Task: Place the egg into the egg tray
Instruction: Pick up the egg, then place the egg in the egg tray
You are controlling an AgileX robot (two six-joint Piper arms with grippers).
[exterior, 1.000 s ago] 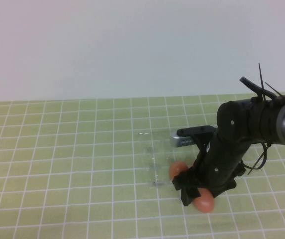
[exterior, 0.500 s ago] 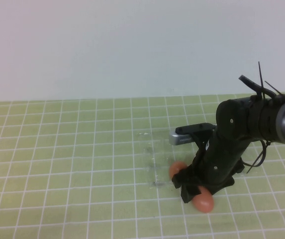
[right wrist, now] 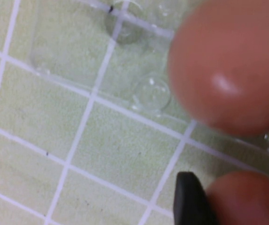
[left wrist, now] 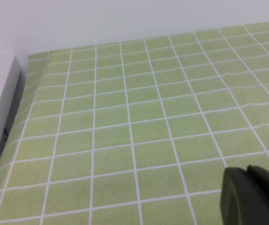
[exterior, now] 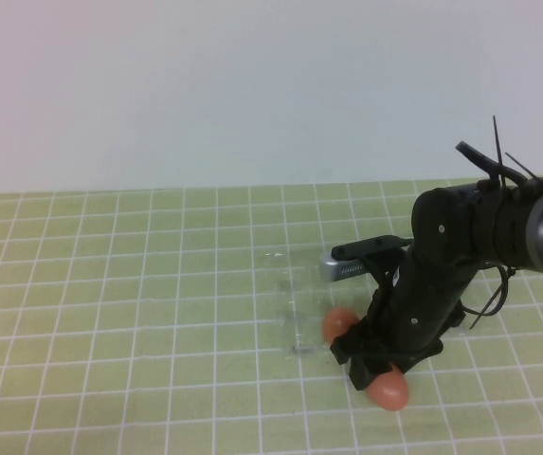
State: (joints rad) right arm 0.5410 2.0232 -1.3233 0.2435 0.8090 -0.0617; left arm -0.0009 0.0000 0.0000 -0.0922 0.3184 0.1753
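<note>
Two orange-brown eggs show. One egg [exterior: 388,390] lies on the mat near the front, and my right gripper [exterior: 375,376] stands low over it, shut on it. In the right wrist view a black finger [right wrist: 188,199] presses against this egg [right wrist: 249,199]; the other finger is hidden. The second egg [exterior: 338,323] [right wrist: 228,65] sits in the clear egg tray [exterior: 285,294] [right wrist: 78,51], just left of the gripper. My left gripper [left wrist: 249,176] is shut and empty over bare mat, out of the high view.
A green checked mat [exterior: 119,313] covers the table up to a pale wall. A silver-grey part [exterior: 345,266] on the right arm juts over the tray's far side. A white raised edge [left wrist: 3,117] borders the mat beside the left gripper.
The right gripper's fingers have drawn in around the front egg. The arm has barely shifted, and both eggs stay about where they were.
</note>
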